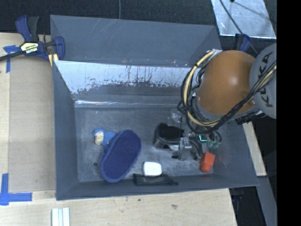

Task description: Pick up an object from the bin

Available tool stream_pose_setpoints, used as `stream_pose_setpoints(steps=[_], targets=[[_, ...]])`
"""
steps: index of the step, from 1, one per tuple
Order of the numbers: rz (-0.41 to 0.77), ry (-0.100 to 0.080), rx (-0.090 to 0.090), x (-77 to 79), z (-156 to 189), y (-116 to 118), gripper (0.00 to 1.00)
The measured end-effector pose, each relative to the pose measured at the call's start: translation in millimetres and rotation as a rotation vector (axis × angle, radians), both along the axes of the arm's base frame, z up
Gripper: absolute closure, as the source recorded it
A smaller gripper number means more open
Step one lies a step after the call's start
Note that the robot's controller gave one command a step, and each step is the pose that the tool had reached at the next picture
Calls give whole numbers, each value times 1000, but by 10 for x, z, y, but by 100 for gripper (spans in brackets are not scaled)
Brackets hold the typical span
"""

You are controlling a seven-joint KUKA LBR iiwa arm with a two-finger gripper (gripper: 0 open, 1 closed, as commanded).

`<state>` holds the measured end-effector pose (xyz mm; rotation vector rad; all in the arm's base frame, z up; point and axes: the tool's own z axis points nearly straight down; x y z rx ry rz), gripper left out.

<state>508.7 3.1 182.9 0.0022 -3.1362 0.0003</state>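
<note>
My gripper (185,148) is low in the right half of the bin, under the arm's wrist. A black, rounded thing (165,134) lies right beside it on its left; whether they touch I cannot tell. A small orange-red block (207,162) rests on the bin floor just to the gripper's right. A small white block (152,168) lies in front and to the left, near the front wall.
A large dark-blue oval pad (120,155) lies at the front left, with a small blue and cream thing (100,136) behind it. A flat black strip (155,180) runs along the front wall. The arm's orange cover and cables overhang the bin's right side.
</note>
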Motion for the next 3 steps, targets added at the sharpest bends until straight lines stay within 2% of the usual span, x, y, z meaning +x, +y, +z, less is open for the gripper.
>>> stream_pose_setpoints(steps=[1,2,3], targets=[[-161,-46,6,-12,-1057,-473,0],[-281,-14,0,-56,-810,-518,0],[-445,-8,-1,285,-829,-400,0]])
